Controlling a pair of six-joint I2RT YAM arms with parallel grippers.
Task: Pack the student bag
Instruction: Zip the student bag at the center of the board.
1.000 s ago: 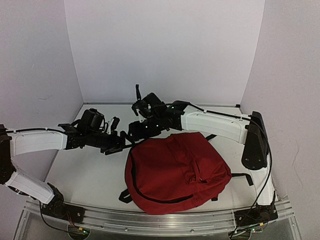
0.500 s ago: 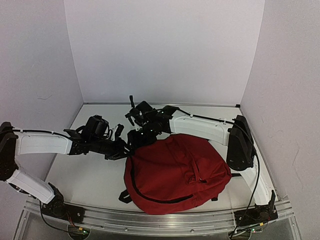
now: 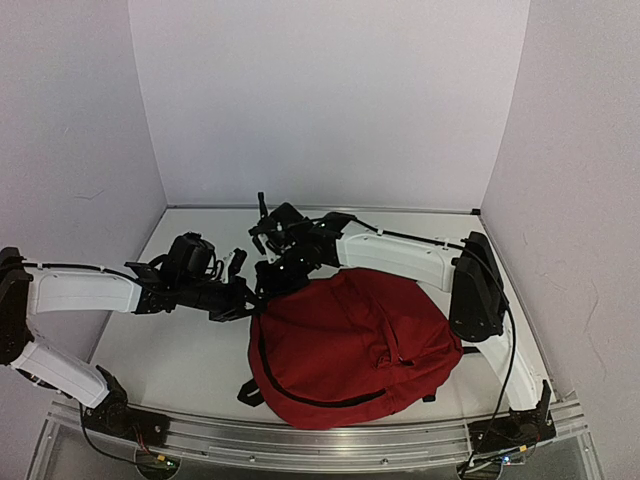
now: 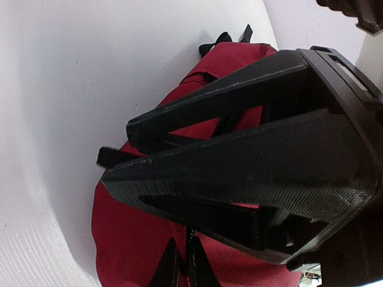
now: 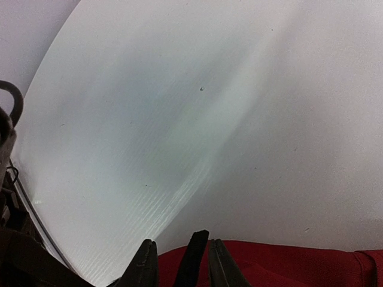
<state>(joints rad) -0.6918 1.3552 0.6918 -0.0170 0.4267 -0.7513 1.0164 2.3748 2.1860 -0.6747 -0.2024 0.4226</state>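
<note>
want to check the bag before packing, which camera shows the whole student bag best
Top external: nearly the whole student bag lies in frame, zip line visible. Left wrist shows only part of its red fabric up close; right wrist only a red strip at the bottom.

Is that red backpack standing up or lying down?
Lying down. The student bag sprawls flat on the table, broad side up, with black straps poking out along its edges.

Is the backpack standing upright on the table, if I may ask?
No, the backpack lies flat on the table in the overhead view.
</note>
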